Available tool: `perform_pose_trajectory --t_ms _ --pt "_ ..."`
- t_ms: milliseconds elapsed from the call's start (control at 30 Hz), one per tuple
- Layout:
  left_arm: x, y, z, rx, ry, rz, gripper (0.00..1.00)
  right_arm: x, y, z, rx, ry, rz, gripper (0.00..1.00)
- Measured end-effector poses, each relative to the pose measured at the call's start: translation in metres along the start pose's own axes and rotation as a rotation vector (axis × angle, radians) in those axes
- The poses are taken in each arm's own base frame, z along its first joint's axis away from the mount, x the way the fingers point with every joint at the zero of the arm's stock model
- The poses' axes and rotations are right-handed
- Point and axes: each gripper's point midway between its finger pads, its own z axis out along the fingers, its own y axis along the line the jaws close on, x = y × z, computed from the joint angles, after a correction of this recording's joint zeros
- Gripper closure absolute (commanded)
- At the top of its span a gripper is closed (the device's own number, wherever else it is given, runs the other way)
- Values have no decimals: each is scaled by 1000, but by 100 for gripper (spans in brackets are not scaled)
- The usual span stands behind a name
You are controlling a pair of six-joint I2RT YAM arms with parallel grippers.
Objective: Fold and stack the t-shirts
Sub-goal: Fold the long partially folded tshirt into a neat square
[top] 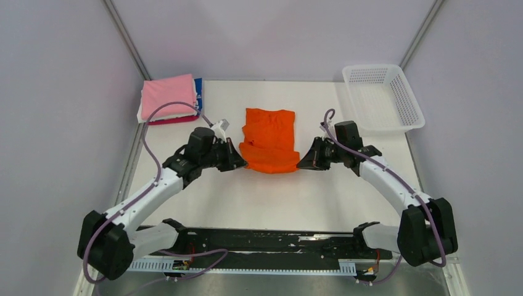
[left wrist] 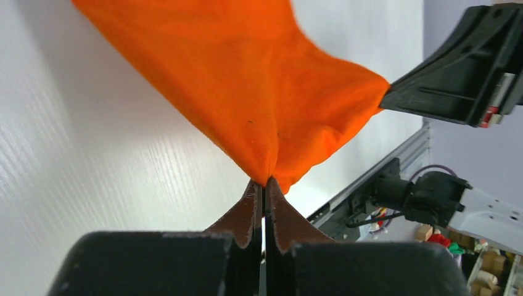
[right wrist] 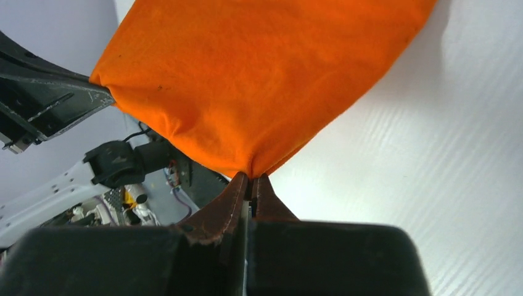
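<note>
At far left, folded shirts (top: 169, 98) are stacked. The orange shirt (top: 269, 140), in the middle, is pinched at its near corners by the left gripper (top: 244, 163) and right gripper (top: 300, 165), both clamped on cloth. A fold is judged begun; both corners must next be carried away together.

We see a white mesh basket (top: 383, 98) (plastic, with lattice walls) at the far right corner of the white table (top: 277, 191).

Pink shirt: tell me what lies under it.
Under the pink shirt only edges show: a blue shirt at its right, white shirt at its left, red shirt along its near side. Their bulk is covered.
</note>
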Motion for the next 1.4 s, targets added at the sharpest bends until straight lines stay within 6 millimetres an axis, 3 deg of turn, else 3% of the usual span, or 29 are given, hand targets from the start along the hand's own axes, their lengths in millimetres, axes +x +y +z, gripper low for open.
perform_pose_trajectory --t_ms 100,200,300,467,633,733,1067,1200,1400 --pt "-13 -23 -28 58 -79 38 100 1 23 -13 -86 0 -33 100" --pt "-23 -31 -38 70 -117 50 100 -6 44 -20 -167 6 -56 100" --pt "-32 -28 -38 59 -139 35 100 -21 62 -25 -241 -5 -82 100" --pt "-63 -9 -39 42 -215 -29 100 -46 73 -24 -326 -35 -88 100" --pt "-95 13 -24 40 -244 -79 100 -70 66 -14 -403 -39 -38 100" --pt "-103 17 -19 47 -239 -90 100 -77 61 -11 -412 -46 -26 100" --pt "-158 37 10 58 -264 -115 100 -126 36 19 -410 -60 33 100" --pt "-173 50 33 58 -246 -131 100 -148 25 29 -410 -79 49 100" --pt "-190 77 69 43 -205 -171 100 -176 -7 55 -394 -80 113 100"
